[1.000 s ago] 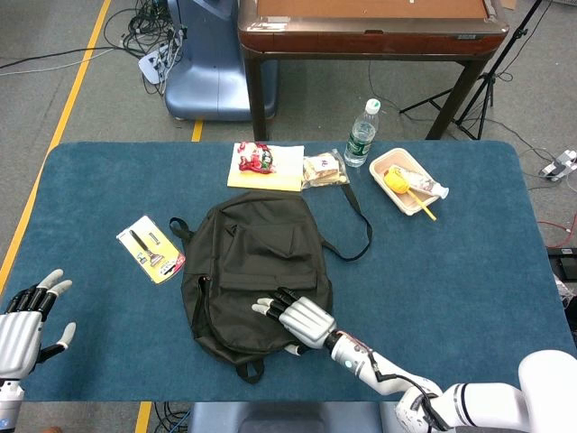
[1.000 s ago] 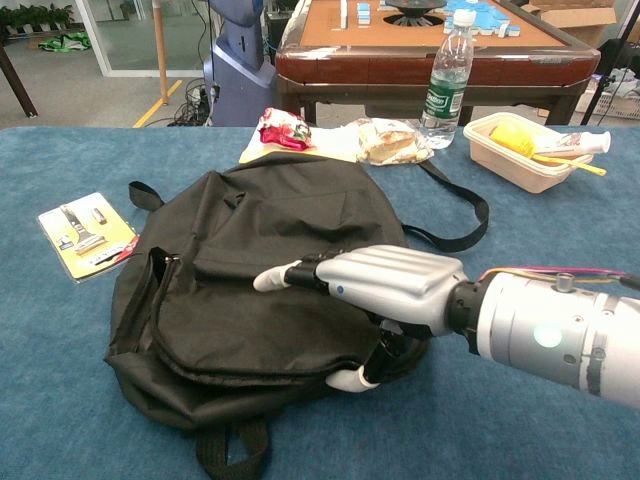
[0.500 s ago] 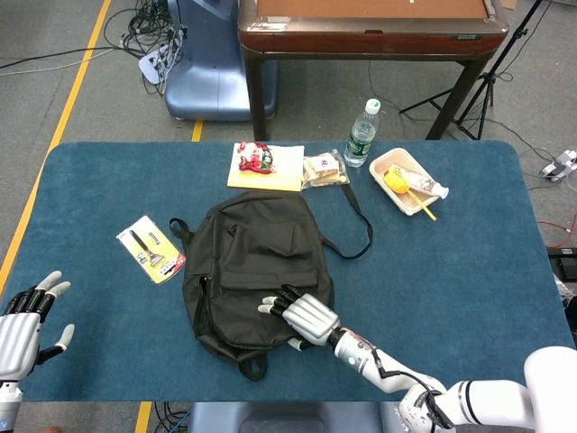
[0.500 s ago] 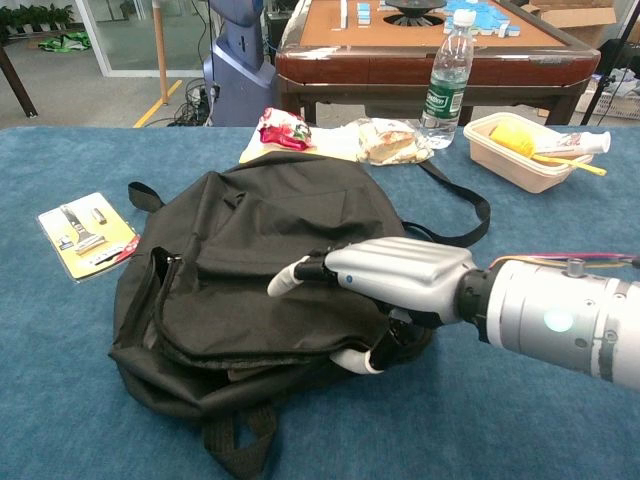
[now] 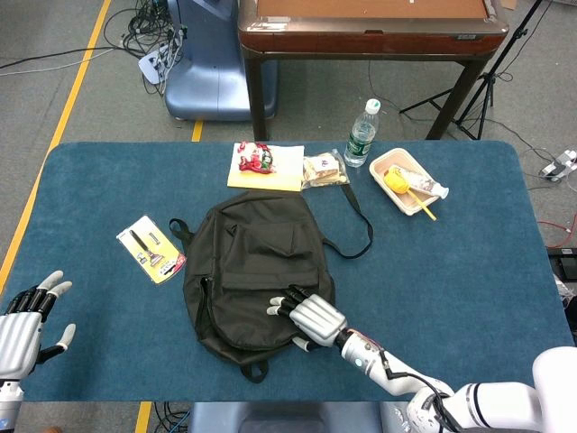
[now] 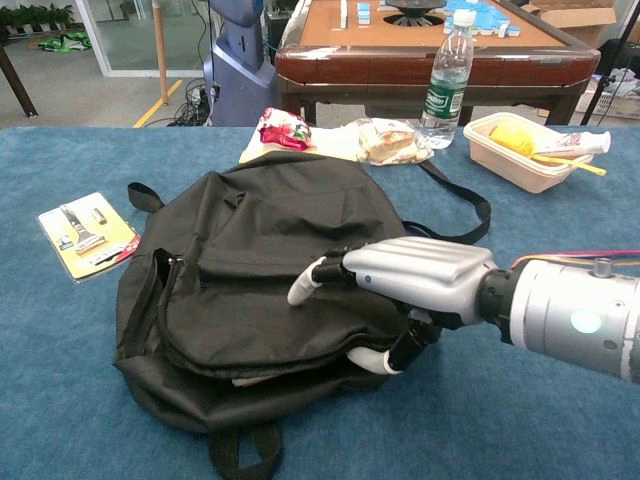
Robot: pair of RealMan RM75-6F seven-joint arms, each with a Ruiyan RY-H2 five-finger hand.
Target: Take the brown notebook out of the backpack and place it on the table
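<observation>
The black backpack (image 5: 257,262) (image 6: 260,240) lies flat in the middle of the blue table (image 5: 451,271). My right hand (image 5: 314,317) (image 6: 410,285) grips its near right edge, with the fingers spread over the top fabric and the thumb hooked under the rim. The side zipper gapes along the bag's left and near edge, and a brownish sliver (image 6: 250,380) shows inside. Only the brown notebook's edge is visible. My left hand (image 5: 22,329) hovers open off the table's near left corner, holding nothing.
A yellow tool card (image 5: 151,248) (image 6: 85,233) lies left of the bag. Behind the bag are a red snack pack (image 5: 255,158), a wrapped snack (image 5: 324,170), a water bottle (image 5: 360,135) and a food tray (image 5: 407,183). A strap (image 5: 356,225) trails to the right.
My right hand has shifted right and nearer along the bag's edge, and the fabric under it has bunched and lifted a little. The left hand has stayed still.
</observation>
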